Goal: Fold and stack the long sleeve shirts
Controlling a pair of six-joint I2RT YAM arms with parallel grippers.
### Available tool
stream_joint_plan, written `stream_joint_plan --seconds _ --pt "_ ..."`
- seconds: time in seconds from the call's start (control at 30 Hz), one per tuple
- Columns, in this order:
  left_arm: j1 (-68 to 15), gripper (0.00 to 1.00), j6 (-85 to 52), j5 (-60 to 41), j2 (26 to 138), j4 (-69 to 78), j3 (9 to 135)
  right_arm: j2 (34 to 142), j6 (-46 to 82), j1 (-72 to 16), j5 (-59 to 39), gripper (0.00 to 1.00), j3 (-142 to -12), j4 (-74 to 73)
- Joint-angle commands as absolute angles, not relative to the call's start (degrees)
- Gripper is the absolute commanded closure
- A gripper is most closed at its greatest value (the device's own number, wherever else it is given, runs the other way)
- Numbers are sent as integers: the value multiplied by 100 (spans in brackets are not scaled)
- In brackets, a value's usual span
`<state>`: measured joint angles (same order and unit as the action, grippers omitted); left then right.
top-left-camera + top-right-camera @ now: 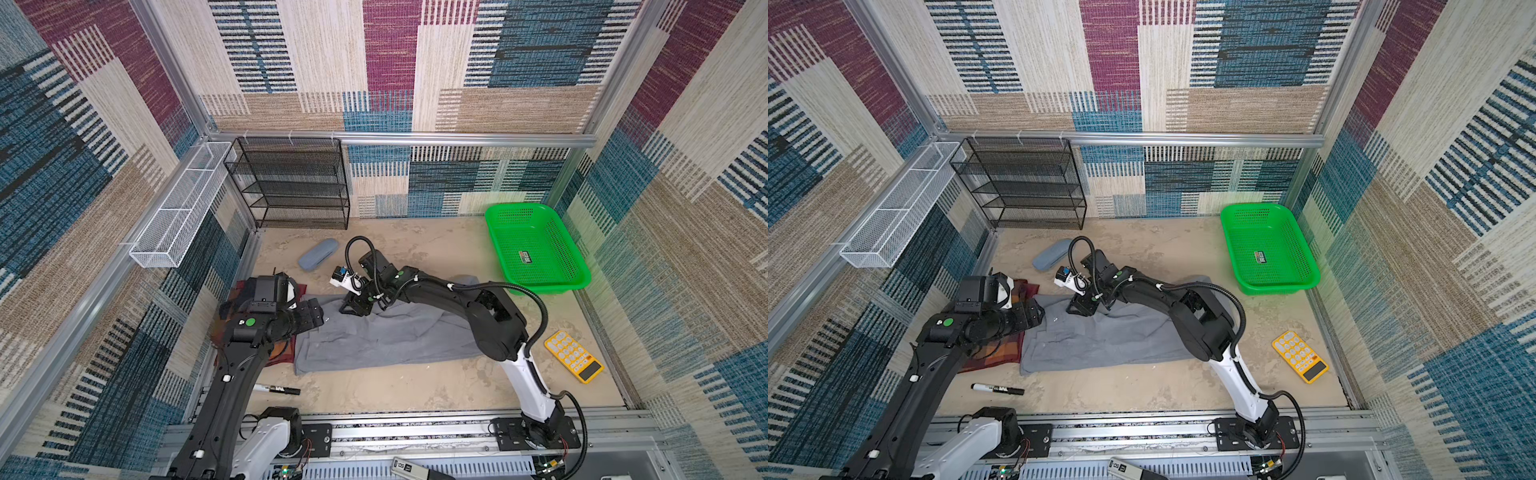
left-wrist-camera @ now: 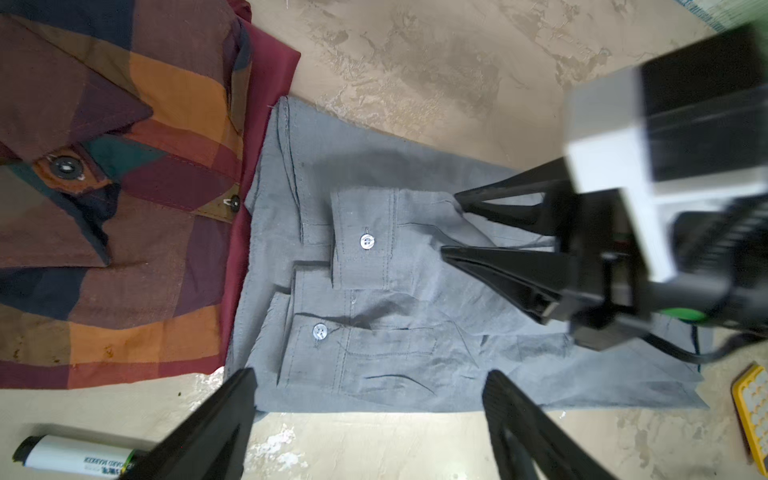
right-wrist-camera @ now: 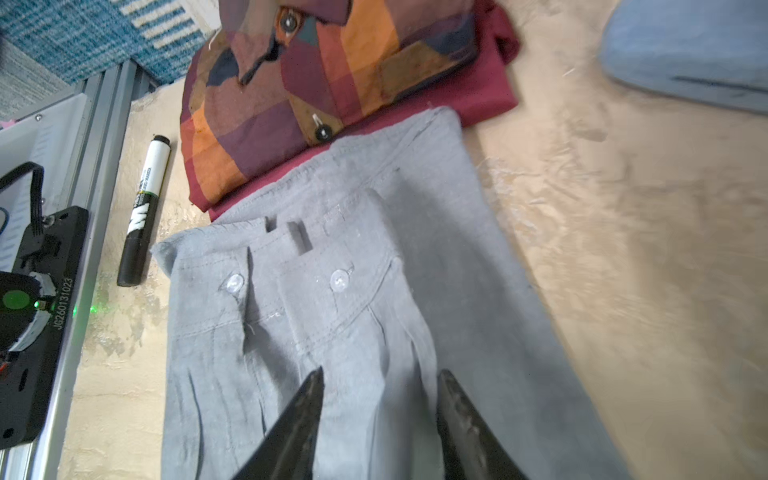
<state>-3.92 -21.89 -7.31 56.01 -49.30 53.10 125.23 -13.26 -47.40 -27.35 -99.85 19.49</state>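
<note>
sandy tabletop (image 1: 415, 386), patterned walls. grey shirt (image 1: 386, 336) lay part-folded mid-table, sleeve cuff laid across its front to narrow it, edge touching the folded plaid shirt (image 2: 104, 208), probably the stack's base. right gripper (image 3: 381, 370) hung part-open above the sleeve, holding nothing; left gripper (image 2: 370, 370) was wide, empty.

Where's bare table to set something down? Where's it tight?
Free: the strip of sandy table between the grey collared shirt and the front rail, right of the black marker; the patch behind the shirt, between the black mesh rack and green plastic basket. Crowded: the left, where the maroon-orange plaid shirt, grey shirt, left gripper and right gripper bunch.
</note>
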Motion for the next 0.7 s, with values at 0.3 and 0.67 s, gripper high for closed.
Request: stream_joint_plan --seconds 0.3,0.67 --pt "-396 10 -2196 -1789 7049 -4643 5463 10240 941 -3518 -64 41 -7594 1116" --pt "-396 12 -2460 -1819 8414 -4454 5551 10476 2571 -1806 -1393 42 -6258 245"
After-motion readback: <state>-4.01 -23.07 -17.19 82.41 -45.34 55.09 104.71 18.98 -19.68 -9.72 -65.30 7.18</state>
